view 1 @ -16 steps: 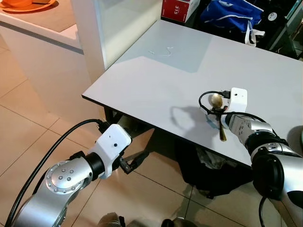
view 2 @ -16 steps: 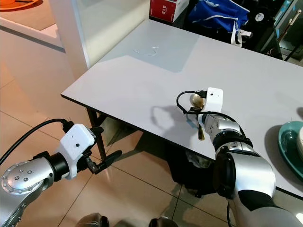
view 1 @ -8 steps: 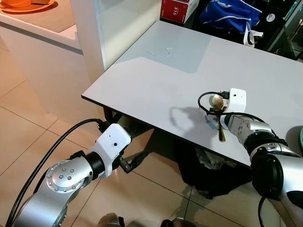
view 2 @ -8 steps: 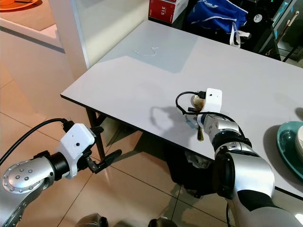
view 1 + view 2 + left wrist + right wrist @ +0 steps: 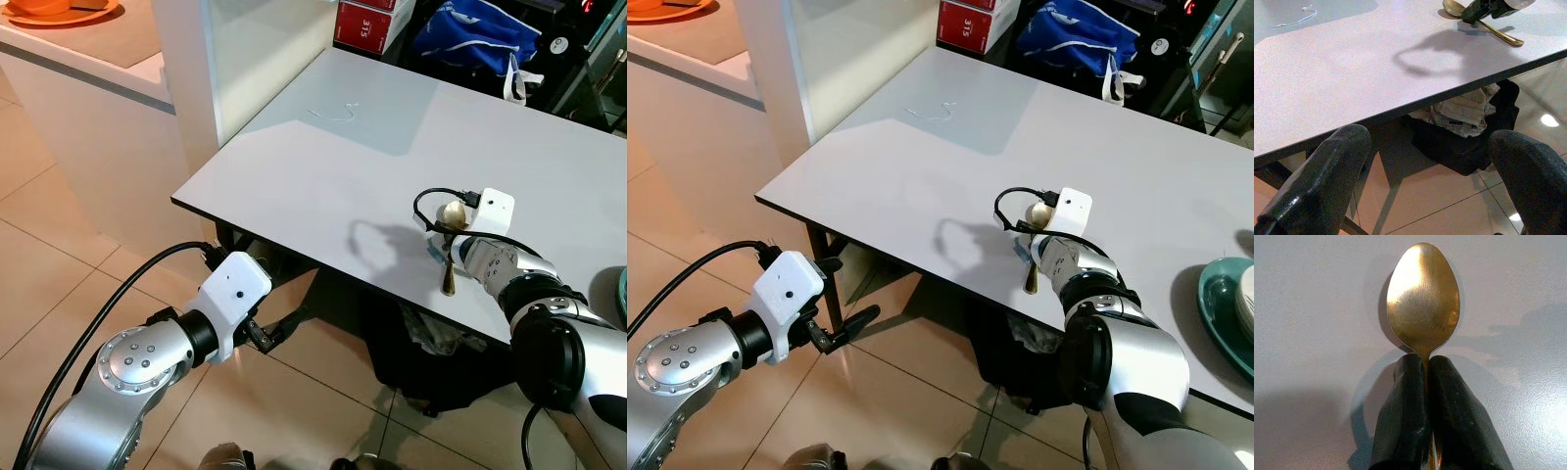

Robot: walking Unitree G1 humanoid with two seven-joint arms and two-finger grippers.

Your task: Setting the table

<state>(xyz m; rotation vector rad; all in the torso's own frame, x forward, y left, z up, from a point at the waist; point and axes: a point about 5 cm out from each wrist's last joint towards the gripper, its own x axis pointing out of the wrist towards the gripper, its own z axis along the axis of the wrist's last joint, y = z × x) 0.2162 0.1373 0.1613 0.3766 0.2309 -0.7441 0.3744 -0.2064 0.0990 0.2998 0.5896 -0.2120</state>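
Where the white table [image 5: 323, 166] nears its front edge, the right gripper [image 5: 1425, 382] has its two fingers [image 5: 1405, 416] pinched on the neck of a gold spoon [image 5: 1422, 296], bowl lying past the fingertips on the tabletop, while the left gripper [image 5: 1425, 171] hangs spread below the table edge, holding nothing
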